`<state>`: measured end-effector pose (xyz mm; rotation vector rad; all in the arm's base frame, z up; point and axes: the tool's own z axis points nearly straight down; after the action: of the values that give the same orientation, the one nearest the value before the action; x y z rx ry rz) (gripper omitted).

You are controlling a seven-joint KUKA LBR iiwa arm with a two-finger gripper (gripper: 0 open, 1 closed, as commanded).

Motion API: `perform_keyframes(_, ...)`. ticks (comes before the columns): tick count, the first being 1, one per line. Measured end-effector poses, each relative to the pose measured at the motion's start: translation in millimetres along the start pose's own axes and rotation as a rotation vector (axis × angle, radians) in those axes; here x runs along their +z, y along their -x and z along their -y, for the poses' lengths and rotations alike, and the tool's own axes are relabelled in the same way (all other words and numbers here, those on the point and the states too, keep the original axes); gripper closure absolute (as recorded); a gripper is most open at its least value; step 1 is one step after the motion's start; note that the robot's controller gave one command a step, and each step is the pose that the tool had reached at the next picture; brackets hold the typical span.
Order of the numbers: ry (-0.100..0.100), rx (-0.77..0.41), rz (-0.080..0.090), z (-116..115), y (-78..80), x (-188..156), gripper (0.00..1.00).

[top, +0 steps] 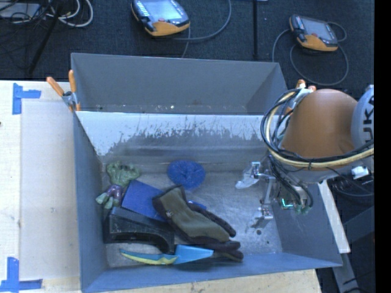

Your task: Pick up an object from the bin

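1. The claw (249,205) is hanging over bare floor in the right part of the bin (177,81), its fingers spread wide and gripping nothing
2. To its left, the olive glove (192,220) is lying nearest, draped across a heap in the lower left of the frame
3. A round blue ball (186,173) is sitting alone, up and left of the claw
4. In that heap a blue block (140,199), a black piece (134,231) and a blue-and-yellow tool (168,258) are resting together

The grey bin (177,93) carries a heap on the left of its floor: a green toy (122,174), a blue block (140,199), an olive glove (192,218), a black piece (135,232) that may be a handle, and a blue-and-yellow strip (168,257). A blue ball (186,173) lies just behind the heap.
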<state>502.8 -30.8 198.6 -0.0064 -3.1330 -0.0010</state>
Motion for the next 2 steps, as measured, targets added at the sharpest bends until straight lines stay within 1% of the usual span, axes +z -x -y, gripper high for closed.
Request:
perform_keyframes(1, 0.000, -0.001, 0.007, -0.1, 1.5, -3.2, 0.00)
perform_keyframes(2, -0.002, -0.043, 0.012, -8.1, -2.6, 9.8, 0.00)
